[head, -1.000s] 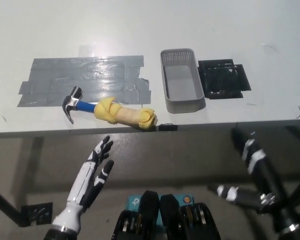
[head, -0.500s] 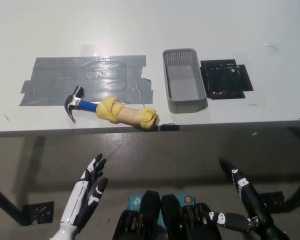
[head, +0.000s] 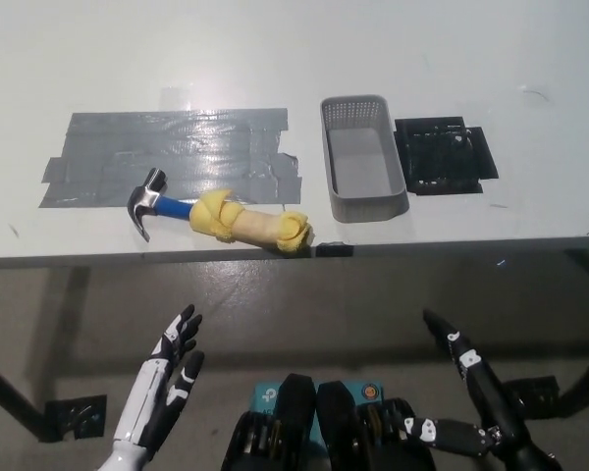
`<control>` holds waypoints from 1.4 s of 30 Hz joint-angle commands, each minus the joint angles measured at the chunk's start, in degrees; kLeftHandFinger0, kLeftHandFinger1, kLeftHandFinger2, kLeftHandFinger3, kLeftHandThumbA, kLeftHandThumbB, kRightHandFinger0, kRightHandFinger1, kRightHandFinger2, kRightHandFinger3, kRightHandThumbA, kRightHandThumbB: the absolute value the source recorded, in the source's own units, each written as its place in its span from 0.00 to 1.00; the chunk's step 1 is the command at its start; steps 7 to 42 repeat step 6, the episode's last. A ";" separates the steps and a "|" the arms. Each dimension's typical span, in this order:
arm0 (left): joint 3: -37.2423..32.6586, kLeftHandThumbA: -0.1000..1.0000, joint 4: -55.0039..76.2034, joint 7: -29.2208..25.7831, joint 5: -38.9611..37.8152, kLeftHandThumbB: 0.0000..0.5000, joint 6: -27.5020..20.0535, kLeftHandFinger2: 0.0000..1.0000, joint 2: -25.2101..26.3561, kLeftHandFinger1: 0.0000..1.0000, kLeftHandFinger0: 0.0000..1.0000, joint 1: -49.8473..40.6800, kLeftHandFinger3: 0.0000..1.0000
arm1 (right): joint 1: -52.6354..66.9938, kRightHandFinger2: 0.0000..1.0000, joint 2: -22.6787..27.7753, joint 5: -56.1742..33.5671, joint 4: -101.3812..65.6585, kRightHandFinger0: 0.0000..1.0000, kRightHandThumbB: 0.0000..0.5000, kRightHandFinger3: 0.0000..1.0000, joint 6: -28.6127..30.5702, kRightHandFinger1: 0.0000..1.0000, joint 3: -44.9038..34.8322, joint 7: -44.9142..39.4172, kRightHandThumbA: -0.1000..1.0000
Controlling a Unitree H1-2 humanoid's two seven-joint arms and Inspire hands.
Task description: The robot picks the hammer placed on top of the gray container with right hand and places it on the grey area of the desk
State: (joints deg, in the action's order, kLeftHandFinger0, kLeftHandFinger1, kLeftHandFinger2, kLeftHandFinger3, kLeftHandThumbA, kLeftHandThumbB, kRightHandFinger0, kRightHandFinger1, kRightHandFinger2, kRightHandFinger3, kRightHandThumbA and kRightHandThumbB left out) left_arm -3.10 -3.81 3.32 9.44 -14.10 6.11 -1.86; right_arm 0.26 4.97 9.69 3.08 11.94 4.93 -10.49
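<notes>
The hammer (head: 211, 218) lies with its head on the grey area (head: 167, 157), so my right hand (head: 471, 392) and left hand (head: 165, 388) hang low, fingers apart, holding nothing.

— Bright, even light from above; washes the white desk (head: 452, 39) almost to blank at the far side.
— Glare? Yes, pale sheen across the grey tape patch (head: 167, 162), strongest near its middle.
— Shadows soft and short: thin dark line under the hammer (head: 216, 218), darker inside wall of the gray container (head: 363, 157).
— Much dimmer below the desk edge; floor brownish and murky.
— Sharp enough on the desk top; slightly soft on the black hand (head: 471, 392) low at the right.
</notes>
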 commanded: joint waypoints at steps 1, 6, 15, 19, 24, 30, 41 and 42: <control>0.38 0.91 2.00 -0.83 -0.44 0.23 -0.51 1.00 -0.18 1.00 1.00 -0.07 1.00 | -1.26 1.00 0.59 0.60 -0.75 1.00 0.45 1.00 1.95 1.00 0.38 1.32 1.00; 0.42 0.90 2.15 -0.82 -0.25 0.22 -0.04 1.00 -0.20 1.00 1.00 -0.05 1.00 | -1.40 1.00 0.74 0.68 -0.79 1.00 0.49 1.00 1.44 1.00 0.46 1.19 1.00; 0.42 0.90 2.15 -0.82 -0.25 0.22 -0.04 1.00 -0.20 1.00 1.00 -0.05 1.00 | -1.40 1.00 0.74 0.68 -0.79 1.00 0.49 1.00 1.44 1.00 0.46 1.19 1.00; 0.42 0.90 2.15 -0.82 -0.25 0.22 -0.04 1.00 -0.20 1.00 1.00 -0.05 1.00 | -1.40 1.00 0.74 0.68 -0.79 1.00 0.49 1.00 1.44 1.00 0.46 1.19 1.00; 0.42 0.90 2.15 -0.82 -0.25 0.22 -0.04 1.00 -0.20 1.00 1.00 -0.05 1.00 | -1.40 1.00 0.74 0.68 -0.79 1.00 0.49 1.00 1.44 1.00 0.46 1.19 1.00; 0.42 0.90 2.15 -0.82 -0.25 0.22 -0.04 1.00 -0.20 1.00 1.00 -0.05 1.00 | -1.40 1.00 0.74 0.68 -0.79 1.00 0.49 1.00 1.44 1.00 0.46 1.19 1.00; 0.42 0.90 2.15 -0.82 -0.25 0.22 -0.04 1.00 -0.20 1.00 1.00 -0.05 1.00 | -1.40 1.00 0.74 0.68 -0.79 1.00 0.49 1.00 1.44 1.00 0.46 1.19 1.00; 0.42 0.90 2.15 -0.82 -0.25 0.22 -0.04 1.00 -0.20 1.00 1.00 -0.05 1.00 | -1.40 1.00 0.74 0.68 -0.79 1.00 0.49 1.00 1.44 1.00 0.46 1.19 1.00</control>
